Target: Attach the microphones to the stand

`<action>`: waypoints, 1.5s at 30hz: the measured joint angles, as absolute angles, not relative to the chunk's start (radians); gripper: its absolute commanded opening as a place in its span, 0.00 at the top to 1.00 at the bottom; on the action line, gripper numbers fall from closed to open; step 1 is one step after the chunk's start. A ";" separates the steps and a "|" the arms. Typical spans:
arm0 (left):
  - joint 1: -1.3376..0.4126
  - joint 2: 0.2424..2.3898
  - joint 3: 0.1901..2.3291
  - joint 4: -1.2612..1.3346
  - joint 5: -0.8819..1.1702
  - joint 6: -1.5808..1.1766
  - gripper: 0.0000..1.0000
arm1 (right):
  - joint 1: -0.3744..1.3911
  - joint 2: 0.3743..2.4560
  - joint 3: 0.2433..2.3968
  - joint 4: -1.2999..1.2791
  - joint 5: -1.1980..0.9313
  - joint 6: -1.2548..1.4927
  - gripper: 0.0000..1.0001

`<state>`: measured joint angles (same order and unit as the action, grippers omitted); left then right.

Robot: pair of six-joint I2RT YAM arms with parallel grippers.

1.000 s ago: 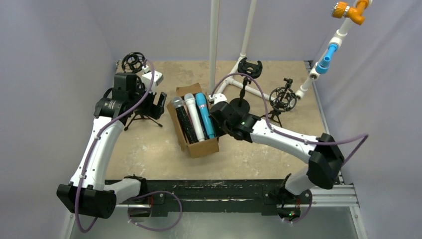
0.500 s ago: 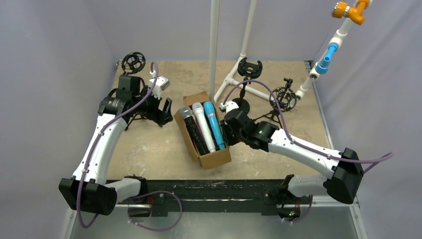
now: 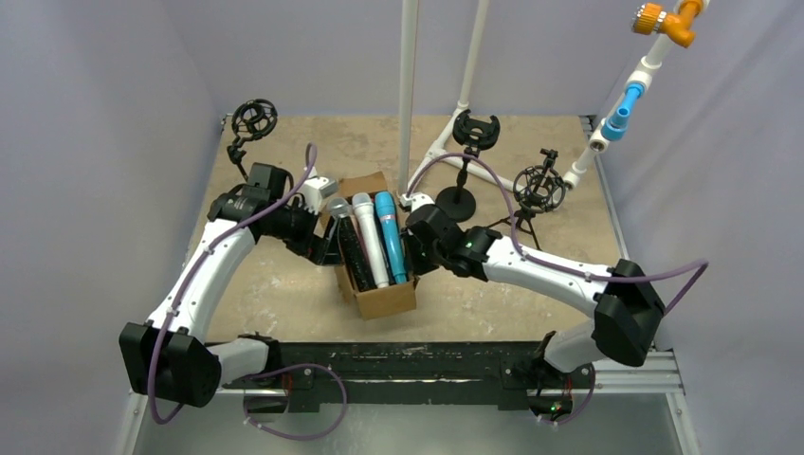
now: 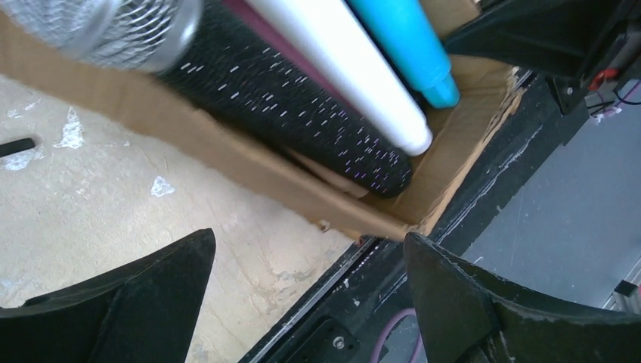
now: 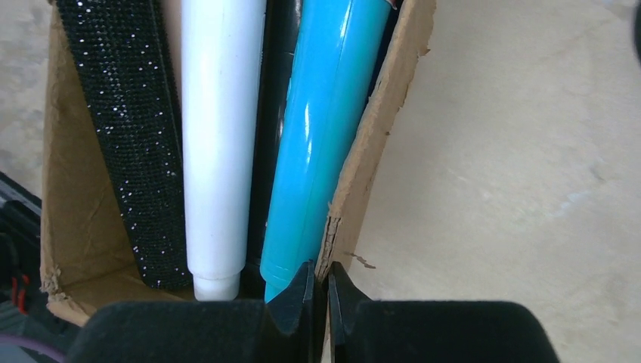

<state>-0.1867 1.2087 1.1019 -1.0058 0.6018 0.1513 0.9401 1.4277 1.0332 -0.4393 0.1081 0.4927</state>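
Observation:
A cardboard box [image 3: 387, 298] in the middle of the table holds the microphones: a black glitter one with a silver mesh head [image 3: 349, 245], a white one [image 3: 367, 237] and a blue one [image 3: 389, 235]. My right gripper [image 3: 414, 256] is shut on the box's right wall [image 5: 378, 128], beside the blue microphone [image 5: 325, 128]. My left gripper [image 3: 325, 245] hangs open just left of the box, with nothing between its fingers [image 4: 151, 295]. In the left wrist view the black glitter microphone [image 4: 287, 113] lies along the box's near wall [image 4: 227, 151]. An empty stand with a round clip [image 3: 253, 120] is at the far left.
Two more black stands [image 3: 476, 130] [image 3: 539, 185] are at the back right, near a white pipe frame [image 3: 409, 85]. A pipe arm with blue and orange fittings [image 3: 621, 104] reaches in from the upper right. The table's black front rail [image 3: 417, 360] runs just below the box.
My left gripper has moved right, from the left stand to the box's left side, and opened wider. My right gripper shifted the box right and towards the front rail, then back left.

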 measured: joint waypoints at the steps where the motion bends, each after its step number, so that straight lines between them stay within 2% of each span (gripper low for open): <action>1: -0.191 1.209 1.098 -1.004 0.598 0.149 0.08 | 0.948 1.445 1.042 -0.418 0.104 0.505 0.94; 4: -0.191 1.205 1.078 -0.985 0.581 0.141 0.14 | 0.984 1.494 1.065 -0.354 0.096 0.540 0.92; 7: -0.191 1.183 1.031 -0.969 0.540 0.141 0.17 | 1.032 1.552 1.099 -0.294 0.090 0.582 0.83; 9: -0.184 1.164 1.018 -0.969 0.500 0.141 0.17 | 1.051 1.566 1.113 -0.293 0.091 0.592 0.73; 15: -0.114 1.132 1.016 -0.970 0.454 0.157 0.14 | 1.081 1.583 1.149 -0.297 0.075 0.648 0.54; 19: -0.062 1.131 1.016 -0.992 0.463 0.184 0.13 | 1.084 1.564 1.182 -0.346 0.094 0.655 0.55; 26: -0.012 1.131 1.016 -1.061 0.533 0.247 0.31 | 1.083 1.516 1.347 -0.400 0.121 0.649 0.57; 32: -0.012 1.151 1.007 -1.090 0.596 0.254 0.34 | 1.083 1.625 1.479 -0.363 0.112 0.643 0.56; 35: -0.012 1.178 1.007 -1.089 0.601 0.248 0.43 | 1.083 1.698 1.489 -0.339 0.088 0.646 0.54; 36: -0.012 1.185 1.007 -1.088 0.599 0.245 0.44 | 1.083 1.729 1.489 -0.330 0.077 0.648 0.53; 38: -0.012 1.190 1.007 -1.087 0.598 0.245 0.42 | 1.083 1.781 1.494 -0.327 0.059 0.654 0.52; 41: 0.011 1.175 1.007 -1.087 0.614 0.245 0.27 | 1.083 1.843 1.525 -0.328 0.051 0.657 0.50; 45: 0.060 1.102 1.028 -1.097 0.631 0.251 0.20 | 1.083 1.914 1.610 -0.329 0.040 0.658 0.48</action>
<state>0.0601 1.1023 1.0279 -1.0969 0.6312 0.2508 1.0828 1.9144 1.6096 -0.3294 0.0402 0.6579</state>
